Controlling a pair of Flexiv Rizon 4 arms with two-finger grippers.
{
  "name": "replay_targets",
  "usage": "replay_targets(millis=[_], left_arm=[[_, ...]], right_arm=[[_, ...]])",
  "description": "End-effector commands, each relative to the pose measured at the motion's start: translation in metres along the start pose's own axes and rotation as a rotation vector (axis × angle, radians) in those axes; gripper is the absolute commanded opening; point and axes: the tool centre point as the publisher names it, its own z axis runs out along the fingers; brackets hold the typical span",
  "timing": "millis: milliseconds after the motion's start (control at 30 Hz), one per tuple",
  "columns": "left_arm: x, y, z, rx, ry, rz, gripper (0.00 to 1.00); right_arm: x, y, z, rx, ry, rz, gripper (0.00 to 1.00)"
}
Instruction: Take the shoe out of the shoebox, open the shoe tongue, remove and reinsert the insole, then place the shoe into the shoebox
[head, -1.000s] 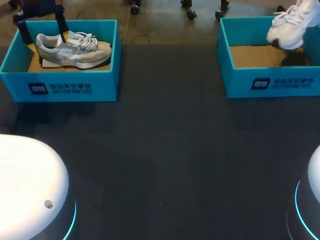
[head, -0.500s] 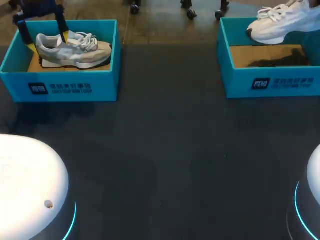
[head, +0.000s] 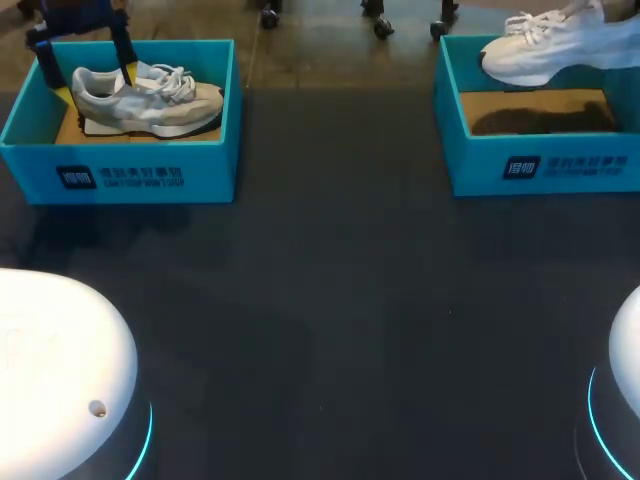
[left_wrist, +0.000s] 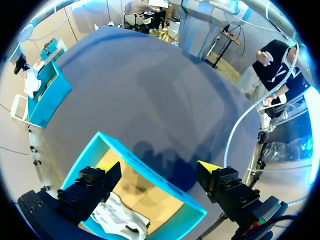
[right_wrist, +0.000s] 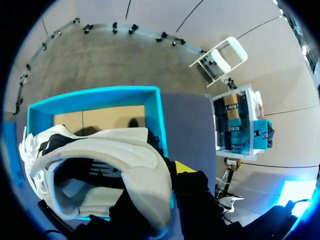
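Your white lace-up sneaker (head: 545, 50) hangs above the right teal cardboard shoebox (head: 540, 165), heel collar pinched in the right gripper (right_wrist: 162, 182), one fingertip hidden by it. Return looks under way; lowering and release remain. Left gripper (left_wrist: 159, 170) hovers wide open, empty. Head view cuts off the heel.

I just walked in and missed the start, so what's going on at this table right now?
The right hand is shut on the heel of a white shoe, holding it in the air above the right shoebox. The left hand is open over the left shoebox, where a grey shoe lies inside.
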Motion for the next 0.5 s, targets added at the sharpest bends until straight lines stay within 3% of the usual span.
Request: replay_targets(millis=[33, 500], left_arm=[[0.0, 0.0, 0.0, -0.002, 0.002, 0.0, 1.0], [0.0, 0.0, 0.0, -0.002, 0.002, 0.0, 1.0]], right_arm=[[0.012, -0.008, 0.01, -0.019, -0.021, 0.012, 0.0], [0.019, -0.03, 0.021, -0.014, 0.013, 0.065, 0.0]])
